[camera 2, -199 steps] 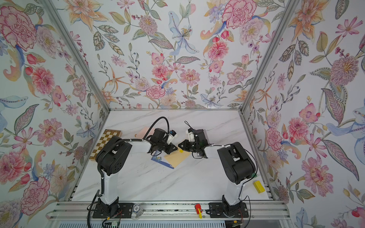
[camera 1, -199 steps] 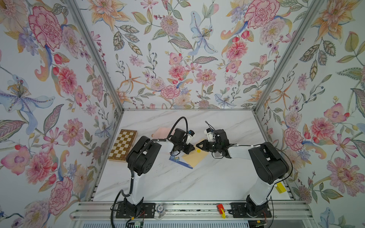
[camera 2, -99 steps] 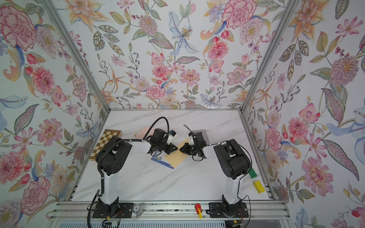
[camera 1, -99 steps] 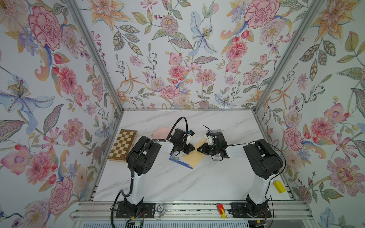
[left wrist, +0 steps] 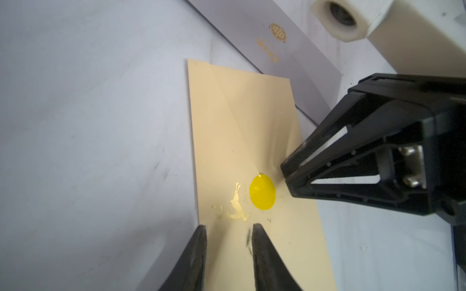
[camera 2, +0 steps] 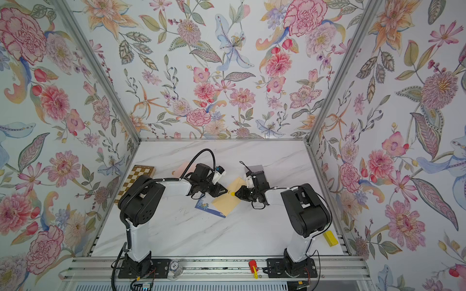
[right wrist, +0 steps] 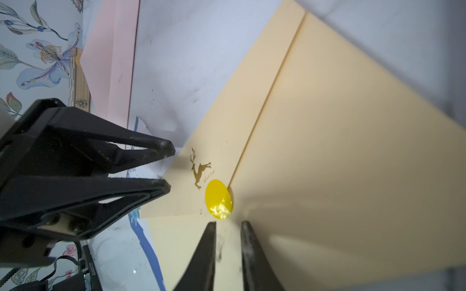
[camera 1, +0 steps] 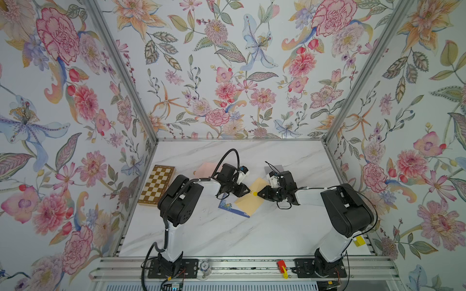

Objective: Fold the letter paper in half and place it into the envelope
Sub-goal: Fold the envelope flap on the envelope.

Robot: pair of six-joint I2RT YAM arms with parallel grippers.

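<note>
— Starting from the left?
— A chessboard [camera 1: 156, 185] flat by the left wall, then a pink paper [camera 1: 205, 169] behind the left arm, partly hidden by it.
— Anything in the way?
— Only the arms, meeting tip to tip over the middle. First the left gripper [left wrist: 228, 225], low at the left edge of the envelope [camera 1: 248, 202], jaws partly open, nothing caught between them. Opposite, the right gripper [right wrist: 228, 223], jaws barely parted, tips just beside the yellow sticker [left wrist: 262, 192] at the flap's point, nothing pinched as far as seen.
— Further right?
— A grey card [left wrist: 252, 37] behind the right gripper, its edge meeting the envelope's far corner. Well apart, near the right front corner, a yellow block [camera 2: 330, 238].
— Surface and room?
— White marble-look table [camera 1: 227, 234], scuffed with dark marks around the envelope. Floral walls [camera 1: 227, 75] on three sides, a metal rail [camera 1: 239, 262] along the front.
— And the envelope's contents?
— Cannot tell. Cream, lying flat, flap folded over, a gold deer print [right wrist: 199, 168] next to the sticker. No look inside from any view. As for the letter paper [camera 1: 227, 205], white with a blue border: flat on the table, poking out past the envelope's left and near edges, apparently beneath it.
</note>
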